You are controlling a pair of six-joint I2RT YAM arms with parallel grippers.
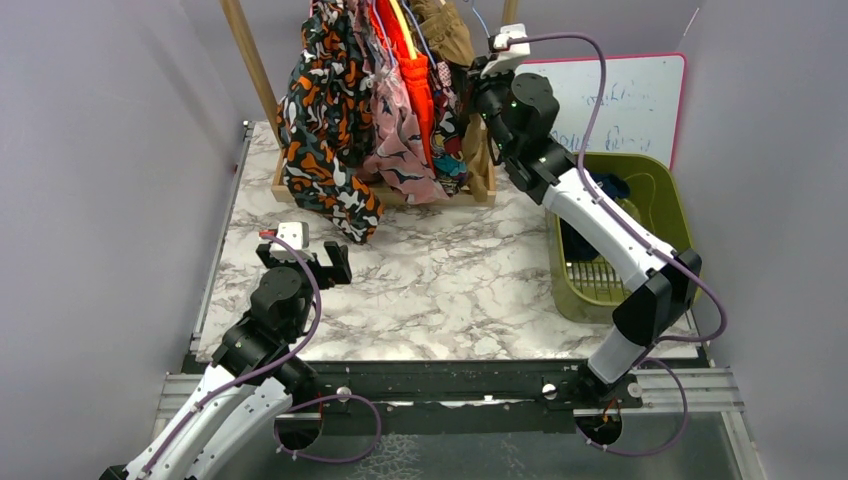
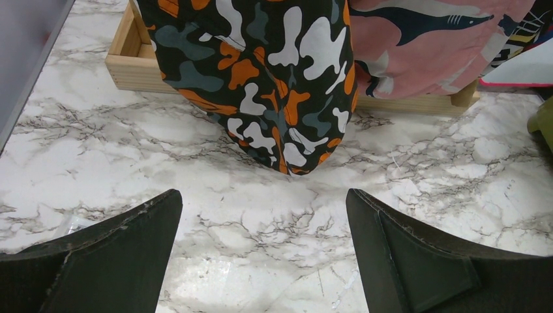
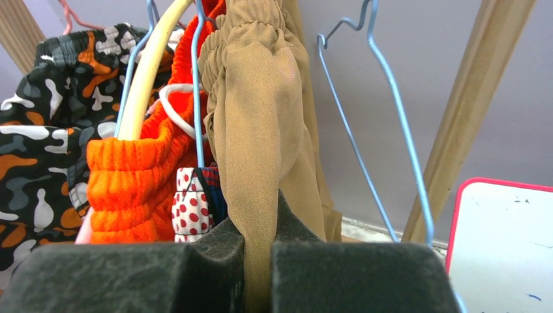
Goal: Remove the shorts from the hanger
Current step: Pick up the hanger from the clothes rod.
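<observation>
Several pairs of shorts hang on a wooden rack [image 1: 255, 70] at the back. The black-orange-white blotch shorts [image 1: 320, 120] hang leftmost, then pink print shorts [image 1: 400, 140], bright orange shorts [image 1: 415, 80] and tan shorts [image 1: 450, 35]. My right gripper [image 3: 257, 254] is shut on the tan shorts [image 3: 261, 124], pinching a fold of the fabric between its pads, up at the rack's right end [image 1: 490, 75]. An empty blue wire hanger [image 3: 391, 117] hangs to its right. My left gripper [image 2: 261, 241] is open and empty, well above the marble table, pointing at the blotch shorts [image 2: 274, 78].
A green bin [image 1: 660, 190] with dark navy fabric inside stands at the right. A whiteboard with a pink rim [image 1: 625, 100] leans at the back right. The rack's wooden base [image 2: 130, 59] lies on the marble table [image 1: 450, 290]. Grey walls close in both sides.
</observation>
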